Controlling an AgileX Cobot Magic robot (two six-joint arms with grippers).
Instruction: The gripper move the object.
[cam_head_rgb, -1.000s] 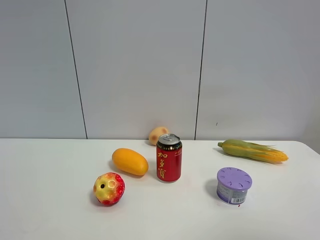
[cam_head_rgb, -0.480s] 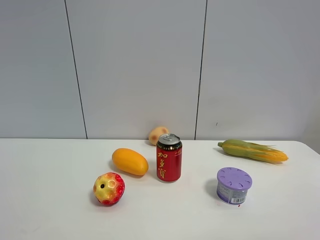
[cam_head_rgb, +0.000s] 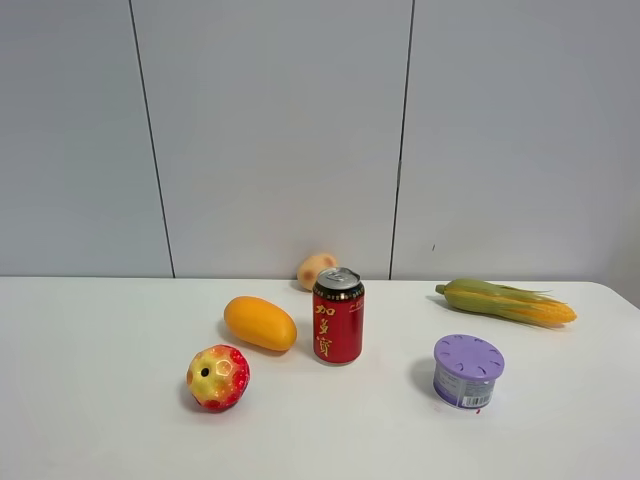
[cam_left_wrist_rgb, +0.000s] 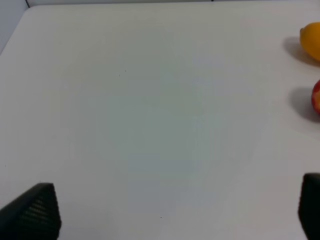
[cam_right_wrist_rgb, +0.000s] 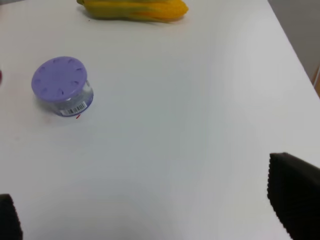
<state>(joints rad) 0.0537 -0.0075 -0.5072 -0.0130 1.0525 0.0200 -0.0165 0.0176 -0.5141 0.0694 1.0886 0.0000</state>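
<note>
Sitting untouched on the white table (cam_head_rgb: 90, 400), the object (cam_head_rgb: 218, 377) lies nearest the camera, in front of and to the left of the red can (cam_head_rgb: 338, 316), with its dark hole facing forward. Comparison with the two preceding exterior frames shows no change: every item holds its place and no arm has entered the high view, so the task is judged not yet begun. The left gripper (cam_left_wrist_rgb: 175, 212) is shut over bare table, holding nothing, with only a red sliver of the object at the edge of its wrist view. The right gripper (cam_right_wrist_rgb: 150, 200) is spread wide and empty. To the right of the can sits a purple-lidded tub (cam_head_rgb: 467, 371) bearing a barcode label, its print too small to read. Just left of the can lies the orange mango (cam_head_rgb: 260, 323). The can carries gold Chinese characters. Behind the can rests a pale peach-coloured fruit (cam_head_rgb: 314, 269); farther right of the can lies a corn cob (cam_head_rgb: 505, 301).
</note>
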